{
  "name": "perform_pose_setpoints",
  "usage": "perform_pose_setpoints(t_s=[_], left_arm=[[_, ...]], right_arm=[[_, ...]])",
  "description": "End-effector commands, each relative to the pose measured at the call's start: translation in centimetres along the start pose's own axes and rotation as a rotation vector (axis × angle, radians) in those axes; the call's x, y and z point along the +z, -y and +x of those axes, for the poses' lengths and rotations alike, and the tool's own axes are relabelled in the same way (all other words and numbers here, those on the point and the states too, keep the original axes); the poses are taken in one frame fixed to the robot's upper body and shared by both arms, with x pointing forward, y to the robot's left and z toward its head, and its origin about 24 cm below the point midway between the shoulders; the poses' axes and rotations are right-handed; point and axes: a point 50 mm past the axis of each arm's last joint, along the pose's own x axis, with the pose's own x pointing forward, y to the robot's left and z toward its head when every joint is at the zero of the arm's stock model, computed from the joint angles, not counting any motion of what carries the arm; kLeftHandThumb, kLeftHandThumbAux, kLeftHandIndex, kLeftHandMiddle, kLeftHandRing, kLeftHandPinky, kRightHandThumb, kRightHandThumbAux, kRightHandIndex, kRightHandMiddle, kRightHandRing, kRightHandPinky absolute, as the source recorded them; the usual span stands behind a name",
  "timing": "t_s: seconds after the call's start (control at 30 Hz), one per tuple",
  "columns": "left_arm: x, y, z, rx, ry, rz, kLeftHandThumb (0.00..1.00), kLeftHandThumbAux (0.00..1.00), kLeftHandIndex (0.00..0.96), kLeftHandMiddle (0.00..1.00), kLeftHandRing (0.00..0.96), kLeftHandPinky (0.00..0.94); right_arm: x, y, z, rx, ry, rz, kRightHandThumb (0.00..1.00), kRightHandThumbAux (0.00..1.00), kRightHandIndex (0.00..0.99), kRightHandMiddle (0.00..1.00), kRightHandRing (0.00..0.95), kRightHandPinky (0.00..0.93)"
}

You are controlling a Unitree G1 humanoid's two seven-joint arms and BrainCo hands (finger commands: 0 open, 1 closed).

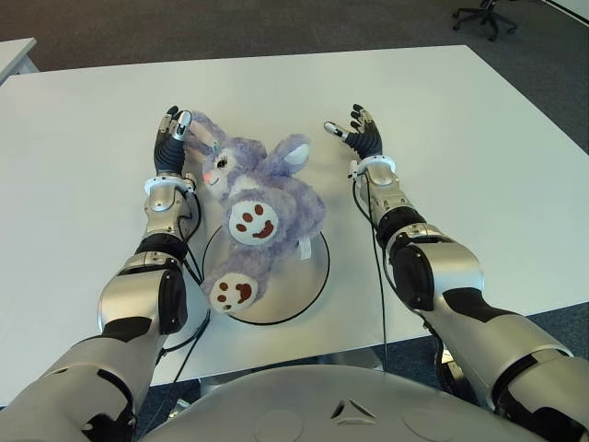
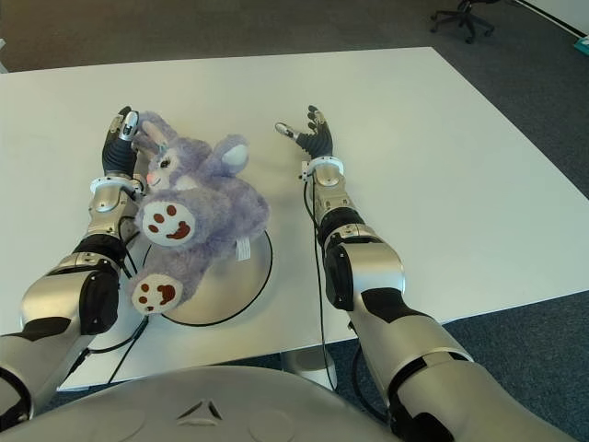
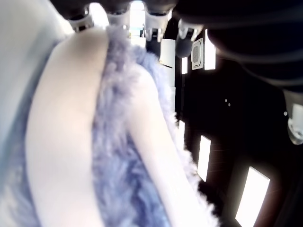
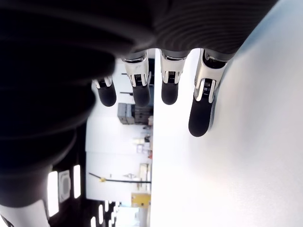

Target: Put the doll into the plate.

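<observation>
Doll [image 1: 262,198], a purple plush rabbit with white paw soles marked in brown, lies on its back across the plate [image 1: 308,276], which sits near the tabletop's near edge. One foot reaches past the plate's near-left rim toward the robot, and the other sole faces up over the middle of the plate. The head and ears lie beyond the plate's far rim, on the bare white tabletop [image 1: 460,138], with the face turned toward the left.

The left hand [image 1: 170,138] is at the doll's left ear, on the left side of the head. Its fingers [image 1: 172,124] are stretched out straight along the ear rather than wrapped around it; the left wrist view shows the pale inner ear and purple fur pressed close against the palm, with the fingertips extended past them. The fingers are loose and do not grip the plush.

The right hand [image 1: 361,136] shows to the right of the doll, apart from it, with a strip of bare tabletop between them. Its fingers [image 4: 202,111] are spread and relaxed, holding nothing, and the right wrist view shows them extended beside the white surface.

Black cables run along both forearms toward the near edge. An office chair [image 1: 486,14] stands on the dark carpet beyond the far right corner of the tabletop.
</observation>
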Motion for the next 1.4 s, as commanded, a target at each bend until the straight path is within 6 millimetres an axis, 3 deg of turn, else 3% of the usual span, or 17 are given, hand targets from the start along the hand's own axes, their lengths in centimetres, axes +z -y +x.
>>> perform_pose_setpoints(t_s=[0.03,0.43,1.4], left_arm=[[-5.85,0.01,-3.55,0.007,-0.244,-0.018,0.0,0.399,0.0,0.092,0.027,0.0],[-6.0,-0.01,-3.78,0.009,-0.241,-0.025,0.0,0.396,0.0,0.087,0.034,0.0],[-6.26,0.11,-4.17,0.011,-0.227,-0.051,0.0,0.394,0.0,0.088,0.036,0.0]], right_arm=[[-7.65,-0.4,-3.26,0.021,-0.271,0.085,0.0,0.72,0.041,0.047,0.055,0.075],[-7.81,-0.38,-3.61,0.025,-0.22,0.167,0.0,0.69,0.037,0.058,0.062,0.066],[-8.05,-0.27,-4.02,0.018,-0.174,0.219,0.0,0.728,0.036,0.064,0.069,0.086]])
